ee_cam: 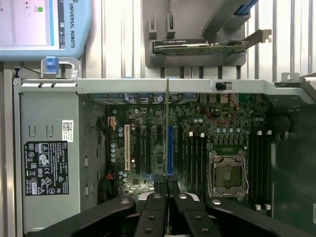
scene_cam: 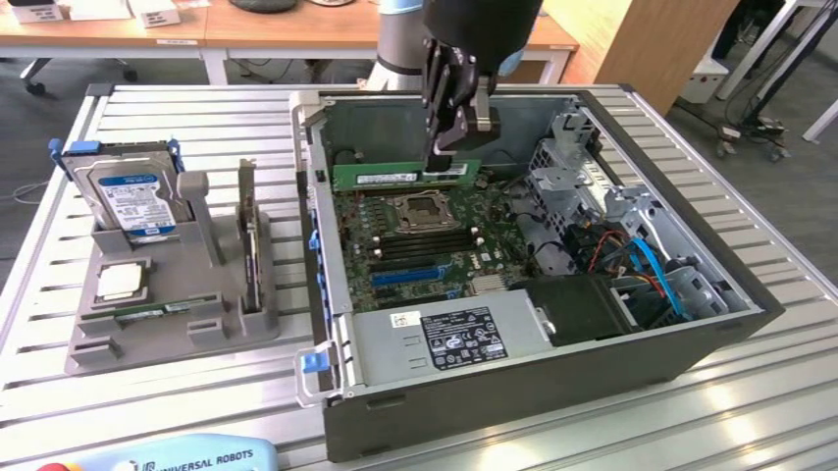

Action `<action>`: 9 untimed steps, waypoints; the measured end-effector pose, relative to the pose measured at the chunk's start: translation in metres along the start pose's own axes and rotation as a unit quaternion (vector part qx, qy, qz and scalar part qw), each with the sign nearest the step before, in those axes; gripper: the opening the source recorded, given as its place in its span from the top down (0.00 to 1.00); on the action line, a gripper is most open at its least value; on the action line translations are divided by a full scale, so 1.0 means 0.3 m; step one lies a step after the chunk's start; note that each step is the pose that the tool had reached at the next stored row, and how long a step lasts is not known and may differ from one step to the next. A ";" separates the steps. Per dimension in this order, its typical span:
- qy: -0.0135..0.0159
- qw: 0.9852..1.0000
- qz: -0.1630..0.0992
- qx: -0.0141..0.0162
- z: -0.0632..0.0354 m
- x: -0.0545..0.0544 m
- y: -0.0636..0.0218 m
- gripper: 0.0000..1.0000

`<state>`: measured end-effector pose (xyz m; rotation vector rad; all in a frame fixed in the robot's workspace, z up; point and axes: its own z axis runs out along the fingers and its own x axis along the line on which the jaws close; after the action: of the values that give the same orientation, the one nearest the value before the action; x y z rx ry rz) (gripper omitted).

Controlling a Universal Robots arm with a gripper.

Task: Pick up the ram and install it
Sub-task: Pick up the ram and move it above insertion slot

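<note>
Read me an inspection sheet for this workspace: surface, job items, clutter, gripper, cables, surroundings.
Surface: silver slatted metal table carrying an open grey computer case.
Job's things: long thin green ram stick, held level over the green motherboard inside the case.
Clutter: grey parts holder with a blue-labelled hard drive, square silver processor chip and dark expansion card; light blue teach pendant.
Gripper: black gripper, shut on the ram stick.
Cables: blue cable inside the case.
Surroundings: wooden desks behind.
</note>
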<state>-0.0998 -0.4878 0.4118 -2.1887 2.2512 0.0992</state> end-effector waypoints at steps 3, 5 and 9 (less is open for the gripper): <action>-0.001 1.000 0.000 0.000 0.000 0.000 -0.010 0.88; -0.001 1.000 0.000 0.000 -0.001 0.000 -0.017 0.88; -0.002 1.000 0.000 0.000 -0.001 -0.001 -0.029 0.88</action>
<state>-0.0911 -0.4878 0.4116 -2.1857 2.2506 0.1029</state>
